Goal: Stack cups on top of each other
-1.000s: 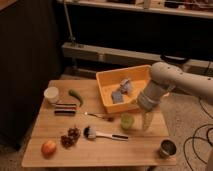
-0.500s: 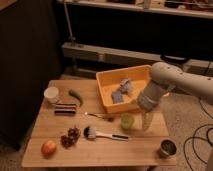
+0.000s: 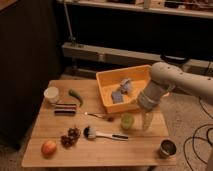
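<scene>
In the camera view, I am holding my gripper [image 3: 146,121] low over the tabletop [image 3: 100,152], just beside the one green cup [image 3: 127,121]; it is open. The one steel cup [image 3: 167,148] is sitting well apart at a corner, making two cups, unstacked.

Gripper [image 3: 145,121] points down just beside the pale green translucent plastic cup [image 3: 127,121]; the shiny dark steel cup [image 3: 167,148] stands apart on the wooden surface [image 3: 100,151].

No readable text or labels.
</scene>
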Robot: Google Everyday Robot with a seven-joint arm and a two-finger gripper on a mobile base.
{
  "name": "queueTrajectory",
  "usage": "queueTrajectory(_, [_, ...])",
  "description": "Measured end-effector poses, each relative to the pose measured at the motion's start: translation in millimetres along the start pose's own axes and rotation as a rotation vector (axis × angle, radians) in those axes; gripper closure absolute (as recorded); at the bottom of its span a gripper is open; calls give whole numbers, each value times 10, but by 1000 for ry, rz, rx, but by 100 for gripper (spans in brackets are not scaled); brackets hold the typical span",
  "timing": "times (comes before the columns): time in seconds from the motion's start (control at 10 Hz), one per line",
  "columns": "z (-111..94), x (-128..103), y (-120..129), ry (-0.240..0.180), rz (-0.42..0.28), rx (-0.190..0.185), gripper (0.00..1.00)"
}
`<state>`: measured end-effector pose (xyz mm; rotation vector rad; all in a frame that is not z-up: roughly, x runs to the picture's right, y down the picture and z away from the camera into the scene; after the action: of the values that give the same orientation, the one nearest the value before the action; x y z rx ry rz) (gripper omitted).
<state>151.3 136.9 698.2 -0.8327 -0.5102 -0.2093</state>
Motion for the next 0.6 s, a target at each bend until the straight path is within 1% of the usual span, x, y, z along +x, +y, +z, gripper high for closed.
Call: queueTrajectory(0.6, [0,0,0,0,0,0,20])
